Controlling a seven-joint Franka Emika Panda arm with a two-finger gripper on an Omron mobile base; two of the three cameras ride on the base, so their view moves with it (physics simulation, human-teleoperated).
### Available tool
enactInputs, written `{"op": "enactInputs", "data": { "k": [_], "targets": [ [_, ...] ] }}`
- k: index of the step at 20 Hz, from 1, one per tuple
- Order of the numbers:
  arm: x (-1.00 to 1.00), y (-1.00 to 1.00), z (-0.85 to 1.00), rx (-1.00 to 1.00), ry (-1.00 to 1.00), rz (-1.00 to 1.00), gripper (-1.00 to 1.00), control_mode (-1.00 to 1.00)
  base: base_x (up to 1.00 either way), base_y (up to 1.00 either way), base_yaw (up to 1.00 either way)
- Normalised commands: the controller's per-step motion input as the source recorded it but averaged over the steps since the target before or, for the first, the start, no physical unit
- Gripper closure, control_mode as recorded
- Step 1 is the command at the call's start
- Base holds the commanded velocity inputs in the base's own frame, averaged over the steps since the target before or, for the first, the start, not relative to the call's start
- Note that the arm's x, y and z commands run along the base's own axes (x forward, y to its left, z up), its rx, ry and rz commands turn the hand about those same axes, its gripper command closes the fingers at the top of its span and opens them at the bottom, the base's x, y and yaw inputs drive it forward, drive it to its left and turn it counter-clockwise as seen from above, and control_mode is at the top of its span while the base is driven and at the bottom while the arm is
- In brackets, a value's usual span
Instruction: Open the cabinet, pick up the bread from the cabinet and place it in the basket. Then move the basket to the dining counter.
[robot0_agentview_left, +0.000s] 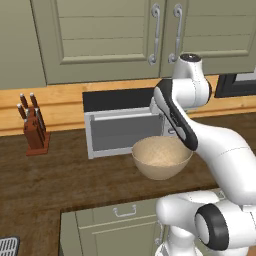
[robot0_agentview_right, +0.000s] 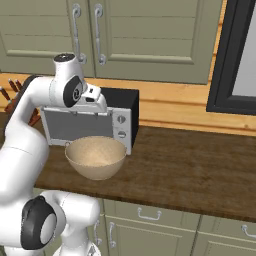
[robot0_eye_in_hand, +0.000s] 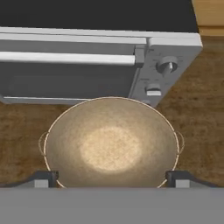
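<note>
basket (robot0_eye_in_hand: 111, 144) just before microwave (robot0_eye_in_hand: 87, 65), gripper (robot0_eye_in_hand: 112, 178) spread

Base views flank basket (robot0_agentview_left: 161, 157), hand view close above

Basket (robot0_agentview_left: 161, 157) sat just in front of the microwave (robot0_agentview_left: 120, 131), blocking its door. Counter (robot0_agentview_right: 200, 165) right of the microwave was bare, free passage. Knife block (robot0_agentview_left: 35, 131) stood well left. Cabinet (robot0_agentview_right: 150, 35) doors above were shut.
</note>
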Motion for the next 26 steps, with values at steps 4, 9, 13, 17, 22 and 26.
{"op": "enactInputs", "data": {
  "k": [4, 9, 13, 17, 22, 26],
  "targets": [
    [0.00, 0.00, 0.81, -0.13, -0.60, -0.08, -1.00, -1.00, 0.00, 0.00, 0.00],
    [0.06, 0.00, 0.86, -0.08, -0.51, -0.12, -1.00, -1.00, 0.00, 0.00, 0.00],
    [0.32, -0.14, 0.86, 0.00, -0.23, -0.06, -1.00, -1.00, 0.00, 0.00, 0.00],
    [0.24, -0.32, 0.73, 0.15, -0.14, -0.03, -1.00, -1.00, 0.00, 0.00, 0.00],
    [0.17, -0.18, 0.77, 0.19, -0.11, 0.00, -1.00, -1.00, 0.00, 0.00, 0.00],
    [0.55, 0.07, 0.40, 0.02, -0.13, 0.02, -1.00, -1.00, 0.00, 0.00, 0.00]
  ]
}}
